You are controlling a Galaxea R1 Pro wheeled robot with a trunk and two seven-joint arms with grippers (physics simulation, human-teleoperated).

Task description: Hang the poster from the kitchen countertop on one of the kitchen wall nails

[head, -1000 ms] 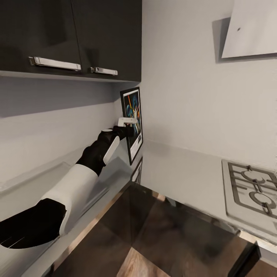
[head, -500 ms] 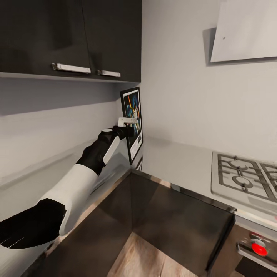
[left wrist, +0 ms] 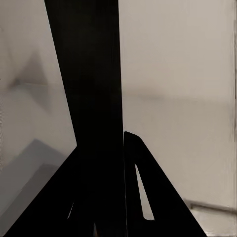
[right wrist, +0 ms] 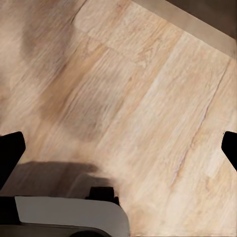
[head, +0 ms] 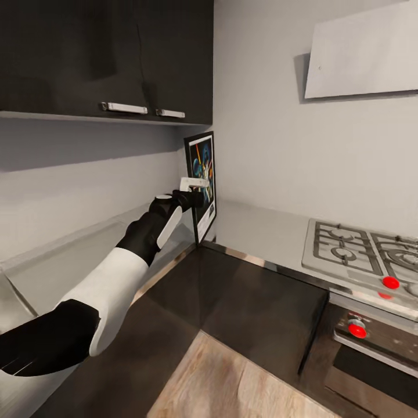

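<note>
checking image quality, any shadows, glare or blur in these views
Head view: sharp; hood casts a shadow on the wall, cabinets shade the wall below. Left wrist view: the poster's dark edge blocks the middle. Right wrist view: soft shadows on the wood floor.

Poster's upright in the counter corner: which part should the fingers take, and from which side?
The near vertical edge of the poster, about mid-height, coming in level from the left worktop side. It stands upright with the thin black frame edge-on to the arm, so the left gripper can pinch front and back faces, as it appears to do now.
</note>
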